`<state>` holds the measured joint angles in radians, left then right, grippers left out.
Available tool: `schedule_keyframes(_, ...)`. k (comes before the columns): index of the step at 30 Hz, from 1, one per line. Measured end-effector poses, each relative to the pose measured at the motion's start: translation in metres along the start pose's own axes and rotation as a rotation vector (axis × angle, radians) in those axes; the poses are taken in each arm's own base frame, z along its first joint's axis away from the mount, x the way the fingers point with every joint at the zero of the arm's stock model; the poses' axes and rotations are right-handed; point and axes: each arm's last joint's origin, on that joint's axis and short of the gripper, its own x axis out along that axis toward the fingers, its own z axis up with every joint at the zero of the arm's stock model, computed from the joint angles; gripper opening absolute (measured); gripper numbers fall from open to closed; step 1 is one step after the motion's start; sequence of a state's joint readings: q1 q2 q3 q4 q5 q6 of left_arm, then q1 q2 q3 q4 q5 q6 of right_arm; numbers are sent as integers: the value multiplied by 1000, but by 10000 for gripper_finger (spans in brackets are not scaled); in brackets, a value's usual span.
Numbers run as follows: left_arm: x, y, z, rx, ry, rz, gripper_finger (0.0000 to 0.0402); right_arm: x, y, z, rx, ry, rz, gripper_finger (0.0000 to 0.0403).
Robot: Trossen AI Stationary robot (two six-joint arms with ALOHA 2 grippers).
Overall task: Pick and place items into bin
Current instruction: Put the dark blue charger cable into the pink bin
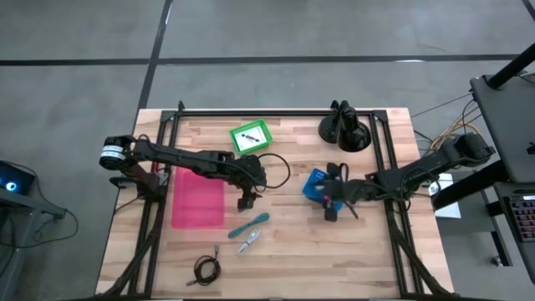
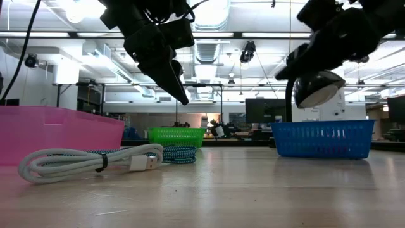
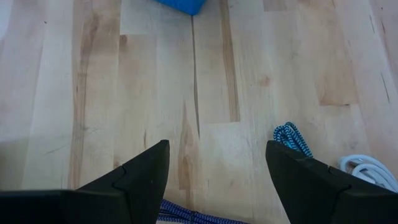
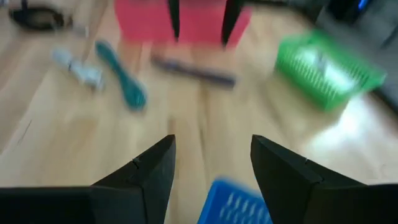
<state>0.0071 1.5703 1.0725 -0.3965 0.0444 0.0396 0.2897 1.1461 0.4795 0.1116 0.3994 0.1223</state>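
Your left gripper is hovering over the table just right of the pink bin, its jaws standing apart on nothing. Your right gripper is hanging over the blue basket, jaws apart and empty. The teal cable and white cable are lying below the left gripper, the black coiled cable nearer the front edge, the green basket at the back

No legible text, label, brand, number or sign appears in any view; none of the surfaces shown bears readable lettering.
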Motion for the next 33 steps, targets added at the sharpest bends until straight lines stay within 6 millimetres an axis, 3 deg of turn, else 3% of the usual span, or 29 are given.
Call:
schedule_keyframes(8,0,0,-1,-36,5,0,250,-1,-3,-11,-131,-395,-56,196)
schedule_keyframes(15,0,1,-2,-283,9,49,250,-4,-6,-16,-290,-572,-138,196)
schedule_keyframes(20,1,5,-4,-552,-16,160,250,-3,-4,-11,-355,-588,-170,196)
schedule_keyframes(23,5,6,-15,-694,-12,239,250,0,-3,-4,-351,-601,-174,196)
schedule_keyframes(33,19,6,-52,-908,69,297,250,13,3,10,-412,-584,-193,196)
